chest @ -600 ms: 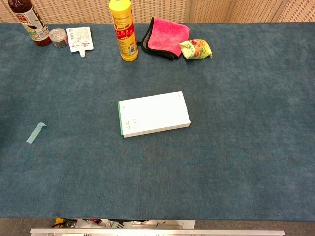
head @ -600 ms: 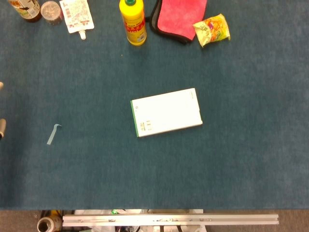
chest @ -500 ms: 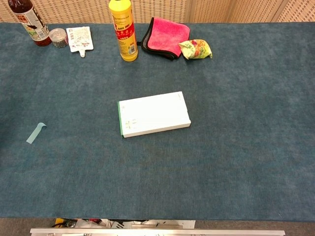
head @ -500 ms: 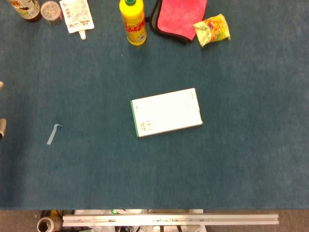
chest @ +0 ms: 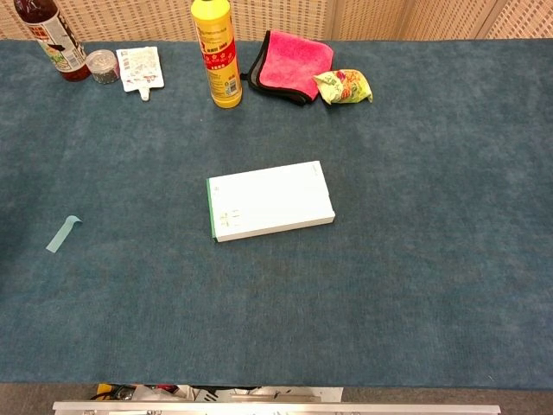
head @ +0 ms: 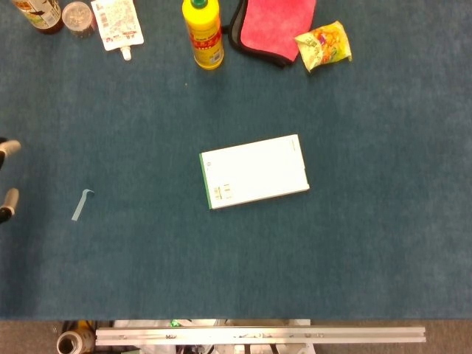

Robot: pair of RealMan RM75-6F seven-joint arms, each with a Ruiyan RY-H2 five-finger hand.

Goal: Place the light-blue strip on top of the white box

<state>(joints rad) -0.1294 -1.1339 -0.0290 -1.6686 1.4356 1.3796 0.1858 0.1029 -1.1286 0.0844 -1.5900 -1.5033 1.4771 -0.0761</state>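
My left hand (head: 7, 181) has come a little further into the head view since half a second ago: where only slivers showed at the left edge, two fingertips (head: 10, 147) now poke in, one above the other. That is all I see of it, so I cannot tell whether the fingers are spread or curled, and nothing shows between them. The chest view does not catch the hand at all. My right hand is in neither view.

The light-blue strip (head: 81, 203) has not moved. It lies flat on the blue table cover (head: 369, 243), to the right of those fingertips and slightly below the lower one, near but clearly apart from them. One end of the strip is curled up (chest: 63, 233).

The white box (head: 254, 171) sits mid-table, well apart from the strip and to its right, lying flat and turned slightly off square, with a green edge along its left side (chest: 270, 201).

Along the far edge I see a yellow bottle (head: 203, 33) standing upright, a pink cloth (head: 276, 26) just beside it, and a yellow snack packet (head: 323, 45) touching the cloth's right side. Further left are a white pouch (head: 117, 23), a small clear jar (head: 76, 15) and a dark bottle (chest: 54, 35).
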